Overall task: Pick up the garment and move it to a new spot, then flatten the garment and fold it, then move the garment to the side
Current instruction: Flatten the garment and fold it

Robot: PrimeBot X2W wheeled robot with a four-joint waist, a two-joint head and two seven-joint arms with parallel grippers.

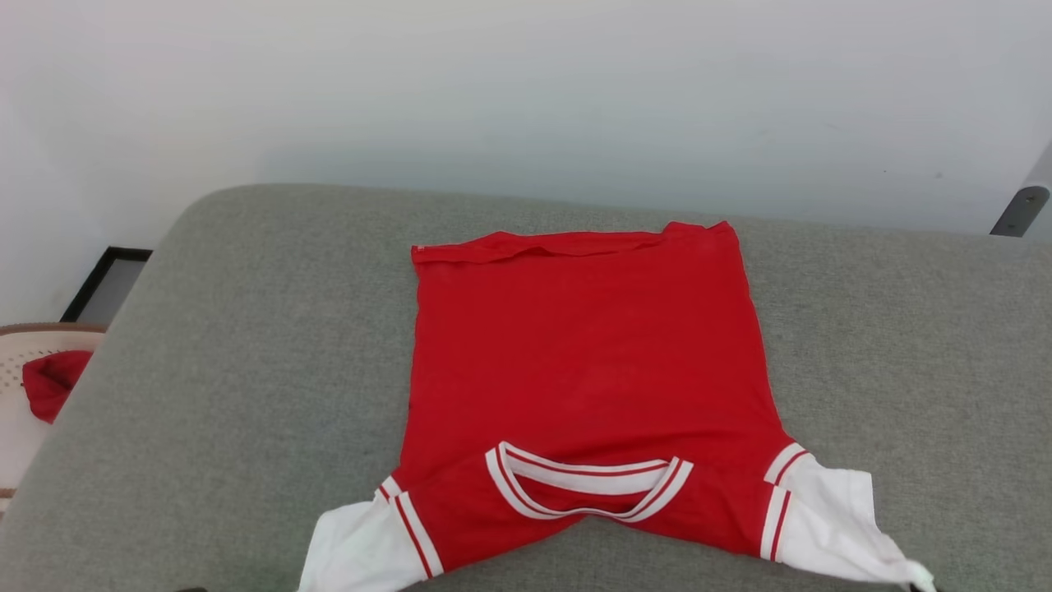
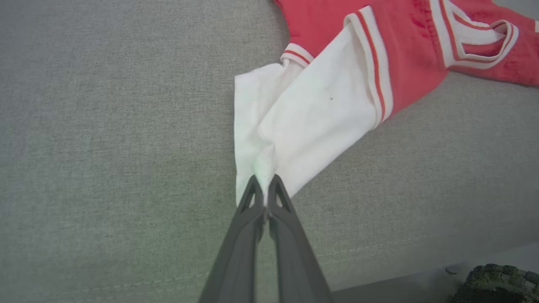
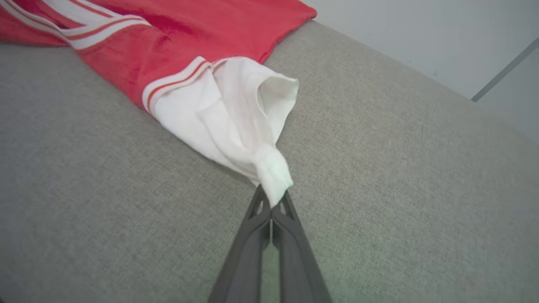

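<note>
The garment [image 1: 588, 370], a red jersey with white sleeves and striped trim, lies spread on the grey cushion [image 1: 246, 370], collar toward me and hem at the far side. Both white sleeves reach out at the near corners. In the left wrist view my left gripper [image 2: 265, 183] is shut on the tip of one white sleeve [image 2: 303, 113]. The right wrist view has my right gripper [image 3: 271, 200] shut on the bunched end of the other white sleeve [image 3: 236, 109]. That sleeve's tip reaches the head view's bottom right [image 1: 912, 571].
The grey cushion has bare fabric to the left and right of the jersey. A pale wall [image 1: 526, 90] rises behind it. At the far left, off the cushion, a small red cloth bundle [image 1: 51, 382] rests in a light woven basket [image 1: 16, 349].
</note>
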